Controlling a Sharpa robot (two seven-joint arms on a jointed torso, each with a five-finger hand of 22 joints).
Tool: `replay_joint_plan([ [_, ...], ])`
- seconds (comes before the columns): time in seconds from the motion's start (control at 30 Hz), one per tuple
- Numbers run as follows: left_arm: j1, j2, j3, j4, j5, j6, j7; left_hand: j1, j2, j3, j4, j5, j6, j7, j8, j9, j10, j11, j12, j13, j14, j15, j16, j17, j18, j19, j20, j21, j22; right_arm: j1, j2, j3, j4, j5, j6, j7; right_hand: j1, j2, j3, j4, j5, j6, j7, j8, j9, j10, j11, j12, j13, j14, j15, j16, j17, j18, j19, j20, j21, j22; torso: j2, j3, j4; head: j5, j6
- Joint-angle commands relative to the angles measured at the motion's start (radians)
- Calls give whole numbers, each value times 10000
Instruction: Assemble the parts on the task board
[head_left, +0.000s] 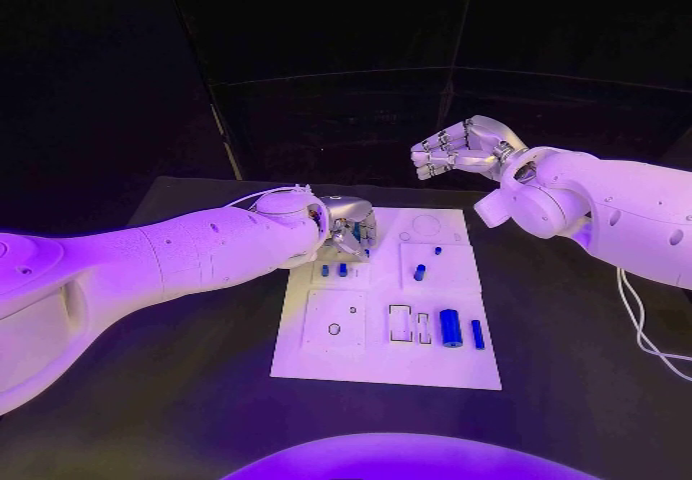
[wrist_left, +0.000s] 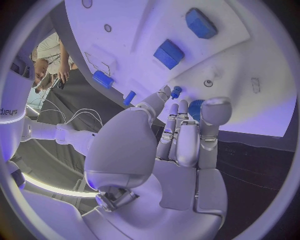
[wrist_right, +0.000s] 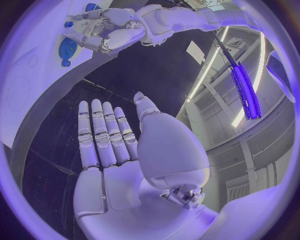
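The white task board (head_left: 387, 355) lies mid-table. My left hand (head_left: 346, 226) reaches down over its far left corner, fingers close together and pointing at the plate. In the left wrist view the fingertips (wrist_left: 167, 96) sit beside a small blue peg (wrist_left: 177, 91), and a round blue part (wrist_left: 194, 107) shows behind the fingers; whether anything is held is unclear. The left hand (wrist_right: 106, 30) also appears beside that round part (wrist_right: 67, 49) in the right wrist view. My right hand (head_left: 462, 147) hangs raised beyond the board's far right, its palm (wrist_right: 125, 165) flat and empty.
Loose blue parts lie on the board: a thick cylinder (head_left: 450, 328), a slim rod (head_left: 477, 333), a short piece (head_left: 420, 271) and two small ones (head_left: 333, 269). Blue blocks (wrist_left: 169, 53) (wrist_left: 201, 22) show in the left wrist view. A white cable (head_left: 645, 335) trails at the right.
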Motion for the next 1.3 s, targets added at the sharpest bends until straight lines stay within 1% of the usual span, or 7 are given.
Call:
replay_joint_plan([
  [0.03, 2, 60, 10, -64, -256, 248, -99, -8, 110, 26, 11, -51, 74, -4, -51, -12, 83, -8, -63, 4, 222, -47, 23, -24, -75, 62, 2, 47, 56, 21, 12, 8, 16, 6, 53, 105, 3, 77, -41, -1, 34, -45, 159, 33, 8, -46, 13, 40, 5, -56, 6, 40, -13, 119, 56, 11, -61, -8, 0, 1, 10, -13, 7],
  [0.17, -7, 142, 12, -141, -305, 382, -169, -2, 165, 81, 21, -50, 163, -8, -81, -27, 183, -23, -113, -1, 228, -60, 27, -42, -79, 81, -9, 70, 91, 21, 32, 8, 9, 6, 62, 104, 3, 77, -41, -1, 34, -45, 159, 33, 8, -46, 13, 40, 5, -56, 6, 40, -13, 119, 56, 11, -61, -8, 2, 6, 4, 2, 5],
  [0.37, -21, 250, 15, -220, -363, 572, -318, 22, 229, 183, 17, -47, 301, -16, -121, -45, 340, -50, -191, -5, 235, -81, 37, -62, -94, 104, -26, 136, 182, 21, 62, 8, -3, 5, 71, 98, 3, 77, -41, -1, 34, -45, 159, 33, 8, -46, 13, 40, 5, -56, 6, 40, -13, 119, 56, 11, -61, -8, 5, 0, 5, -4, 5],
  [0.47, -23, 295, 17, -253, -378, 656, -380, 33, 254, 227, 13, -45, 346, -20, -135, -51, 387, -57, -222, -6, 236, -87, 40, -69, -96, 107, -33, 147, 201, 21, 62, 8, 6, 5, 69, 92, 3, 77, -41, -1, 34, -45, 159, 33, 8, -46, 13, 40, 5, -56, 6, 40, -13, 119, 56, 11, -61, -8, 13, 7, 1, 5, 12],
  [0.83, -26, 407, 19, -378, -390, 1045, -585, 59, 334, 385, 2, -45, 528, -35, -172, -62, 583, -90, -320, -4, 240, -112, 62, -81, -105, 112, -57, 182, 266, 22, 85, 8, -21, 5, 92, 96, 13, 98, -45, 1, 40, -45, 159, 34, 8, -50, 12, 47, 4, -57, 6, 43, -12, 120, 60, 11, -69, -7, -5, 6, 15, -14, -33],
  [1.07, -26, 450, 20, -429, -391, 1160, -711, 72, 348, 437, -9, -48, 521, -13, -213, -77, 585, -79, -374, -10, 236, -110, 65, -91, -110, 111, -59, 194, 288, 22, 96, 8, -29, 5, 102, 102, 13, 111, -47, 6, 40, -45, 159, 35, 8, -52, 12, 50, 4, -58, 6, 45, -12, 120, 62, 11, -72, -7, -3, 1, 12, -21, -50],
  [1.3, -27, 474, 20, -438, -506, 1038, -674, 289, 530, 850, -146, -35, 750, 31, -236, -73, 839, -77, -470, 7, 247, -114, 99, -100, -157, 176, -66, 408, 555, 22, 105, 8, -31, 5, 101, 107, 13, 111, -47, 6, 40, -45, 159, 35, 8, -52, 12, 50, 4, -58, 6, 45, -12, 120, 62, 11, -72, -7, -4, 4, 15, -14, -43],
])
